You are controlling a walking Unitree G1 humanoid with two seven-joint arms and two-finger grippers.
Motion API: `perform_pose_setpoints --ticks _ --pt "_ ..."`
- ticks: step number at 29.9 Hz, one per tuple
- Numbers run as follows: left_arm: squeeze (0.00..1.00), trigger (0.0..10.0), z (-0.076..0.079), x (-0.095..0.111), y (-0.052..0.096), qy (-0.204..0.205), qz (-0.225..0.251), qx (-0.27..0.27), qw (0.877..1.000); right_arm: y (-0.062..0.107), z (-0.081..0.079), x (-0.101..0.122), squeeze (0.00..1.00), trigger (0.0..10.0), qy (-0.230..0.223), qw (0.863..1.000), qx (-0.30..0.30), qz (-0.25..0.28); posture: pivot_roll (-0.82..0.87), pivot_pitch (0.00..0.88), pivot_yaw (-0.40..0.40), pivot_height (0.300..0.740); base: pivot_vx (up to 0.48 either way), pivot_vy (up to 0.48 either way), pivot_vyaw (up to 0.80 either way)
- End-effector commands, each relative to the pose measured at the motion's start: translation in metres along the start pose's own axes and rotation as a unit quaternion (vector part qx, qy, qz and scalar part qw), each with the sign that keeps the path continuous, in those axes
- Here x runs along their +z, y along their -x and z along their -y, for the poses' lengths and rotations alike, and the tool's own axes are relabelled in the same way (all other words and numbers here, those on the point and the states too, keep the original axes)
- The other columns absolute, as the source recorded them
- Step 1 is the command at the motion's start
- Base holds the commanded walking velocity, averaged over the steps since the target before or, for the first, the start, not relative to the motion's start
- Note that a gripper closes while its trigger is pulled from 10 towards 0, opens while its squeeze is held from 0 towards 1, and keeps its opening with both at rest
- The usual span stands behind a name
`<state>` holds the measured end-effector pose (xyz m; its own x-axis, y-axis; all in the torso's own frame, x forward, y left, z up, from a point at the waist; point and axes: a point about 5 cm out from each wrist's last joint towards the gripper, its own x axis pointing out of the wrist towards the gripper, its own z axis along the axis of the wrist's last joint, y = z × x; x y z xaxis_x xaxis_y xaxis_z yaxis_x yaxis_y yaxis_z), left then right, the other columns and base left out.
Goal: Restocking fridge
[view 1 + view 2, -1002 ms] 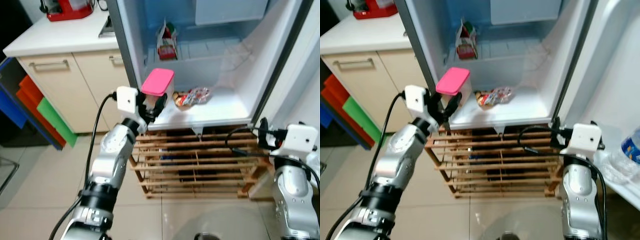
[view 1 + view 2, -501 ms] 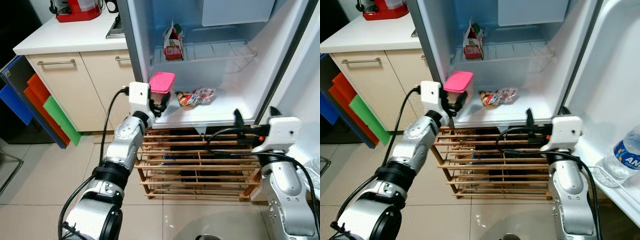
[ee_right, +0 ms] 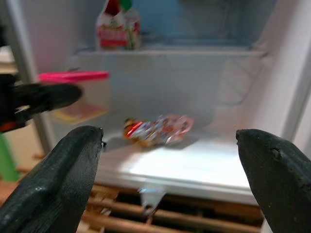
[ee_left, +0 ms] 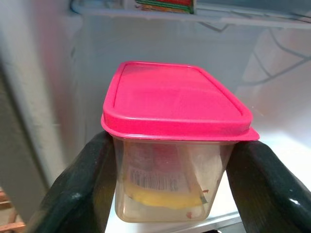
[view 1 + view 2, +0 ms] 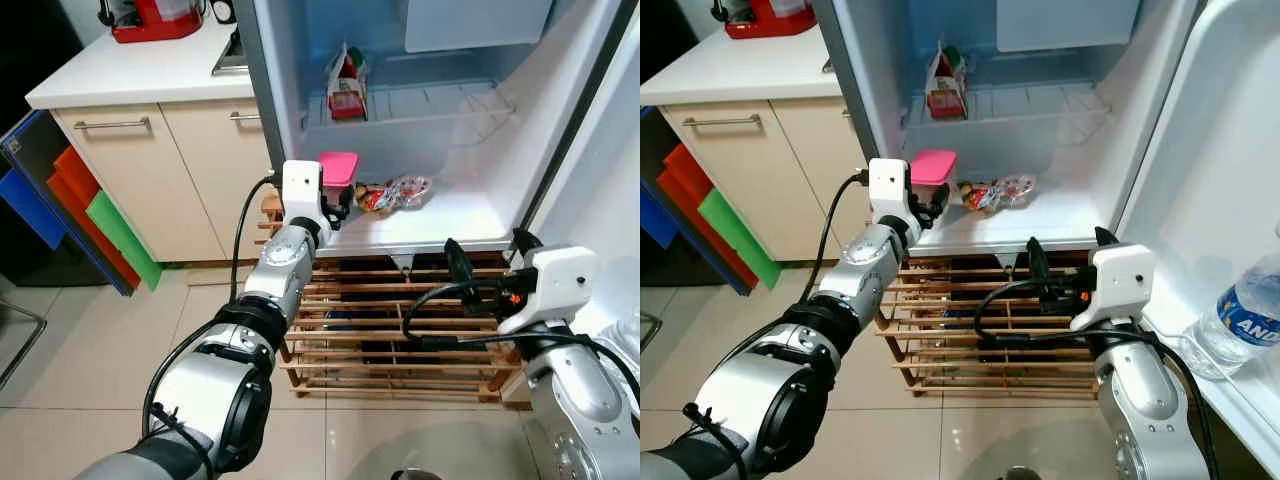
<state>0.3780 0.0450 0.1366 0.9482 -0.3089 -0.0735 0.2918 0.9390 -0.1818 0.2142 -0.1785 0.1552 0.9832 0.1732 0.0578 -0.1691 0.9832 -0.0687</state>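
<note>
– Left gripper (image 4: 170, 189): what do you see it holding?
– Your two black fingers (image 4: 73, 194) clamp the clear plastic container with the pink lid (image 4: 172, 136) by its sides, just above the front left corner of the white bottom fridge shelf (image 5: 450, 215).

– And beside it?
– You find a shiny crinkled snack packet (image 5: 392, 192) lying on that shelf; a red-and-green carton (image 5: 344, 85) stands on the wire shelf above. Your right gripper (image 3: 165, 179) hovers with fingers spread wide, before the wooden slatted rack (image 5: 390, 320).

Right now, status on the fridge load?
Left gripper shut on pink-lidded container, at the bottom shelf front edge. Right gripper open, empty, below the shelf. Snack packet lies beside the drop spot.
</note>
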Motion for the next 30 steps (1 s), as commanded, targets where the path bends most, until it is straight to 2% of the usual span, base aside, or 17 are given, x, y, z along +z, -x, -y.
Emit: perform_pose_setpoints --ticks 1,7,8,18,30 --pt "0.00 0.0 -0.001 0.005 -0.002 -0.005 0.010 0.009 1.000 0.005 -0.005 0.004 0.00 10.0 -0.005 1.000 0.010 -0.003 -0.31 0.046 0.108 0.740 0.000 0.000 0.00" --pt "0.00 0.0 -0.008 0.000 0.000 -0.001 0.007 0.031 0.999 0.029 -0.010 0.011 0.00 10.0 0.000 1.000 0.006 -0.029 -0.36 0.132 0.101 0.740 0.000 0.000 0.00" --pt "1.00 0.0 -0.012 -0.001 0.000 0.000 0.005 0.043 0.999 0.032 -0.011 0.012 0.00 10.0 -0.001 0.999 0.007 -0.033 -0.36 0.144 0.096 0.740 0.000 0.000 0.00" --pt "1.00 0.0 -0.024 -0.002 0.004 -0.017 0.020 0.077 0.997 0.056 -0.018 0.017 0.00 10.0 -0.004 0.997 0.019 -0.070 -0.37 0.213 0.058 0.740 0.000 0.000 0.00" --pt "1.00 0.0 -0.032 0.017 0.000 -0.038 0.044 0.113 0.992 0.068 -0.019 0.019 0.00 10.0 0.002 0.995 0.021 -0.100 -0.42 0.239 0.041 0.740 0.000 0.000 0.00"
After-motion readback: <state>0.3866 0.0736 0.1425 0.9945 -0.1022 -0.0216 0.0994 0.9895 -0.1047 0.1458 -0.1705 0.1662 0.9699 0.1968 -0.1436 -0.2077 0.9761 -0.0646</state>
